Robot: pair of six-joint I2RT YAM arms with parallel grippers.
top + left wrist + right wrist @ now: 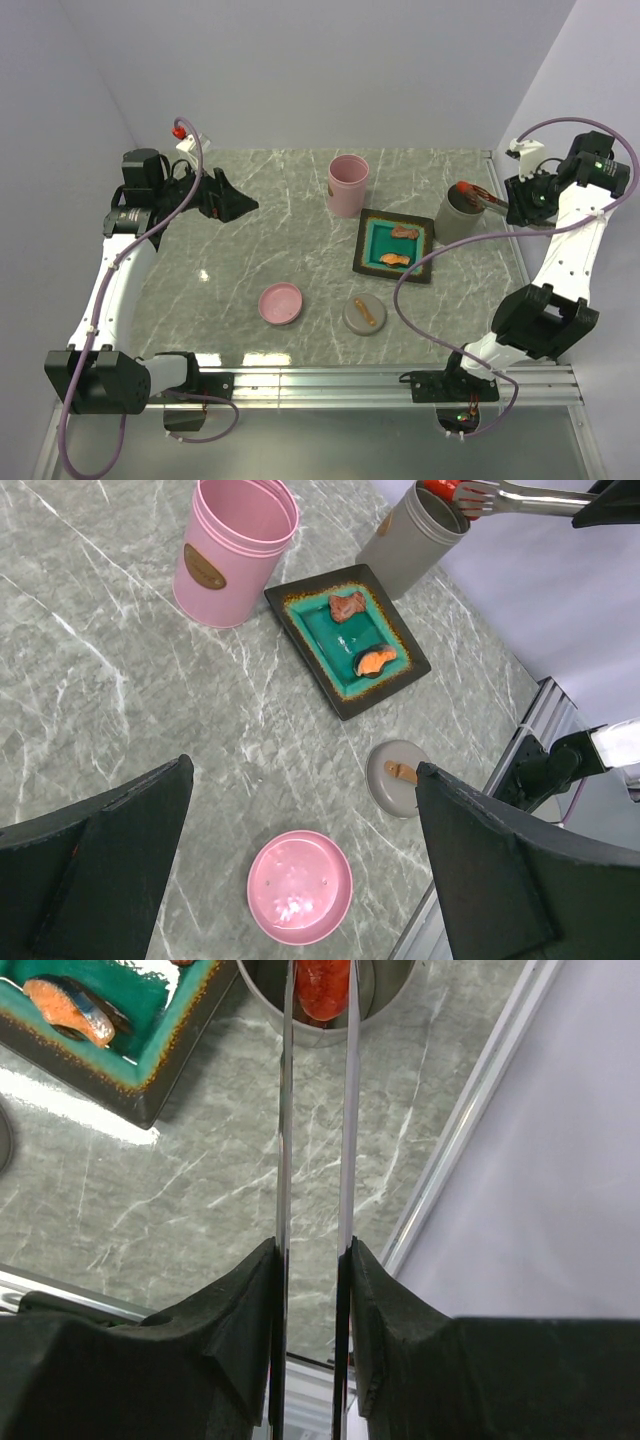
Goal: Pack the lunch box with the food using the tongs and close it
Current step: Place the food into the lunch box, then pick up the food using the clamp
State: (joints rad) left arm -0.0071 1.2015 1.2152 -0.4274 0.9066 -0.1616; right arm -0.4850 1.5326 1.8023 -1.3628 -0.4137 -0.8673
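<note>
Tongs [285, 1110] of slim silver metal, clamped in my right pincer [312, 1250], hold a red oblong food piece [322, 985] over the grey round tin [455, 225] beside the black teal-lined tray [340, 640]; my left pincer [238, 204] gapes empty.

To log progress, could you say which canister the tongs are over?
The grey canister, right of the tray; the pink canister stands left, clear of the tongs.
</note>
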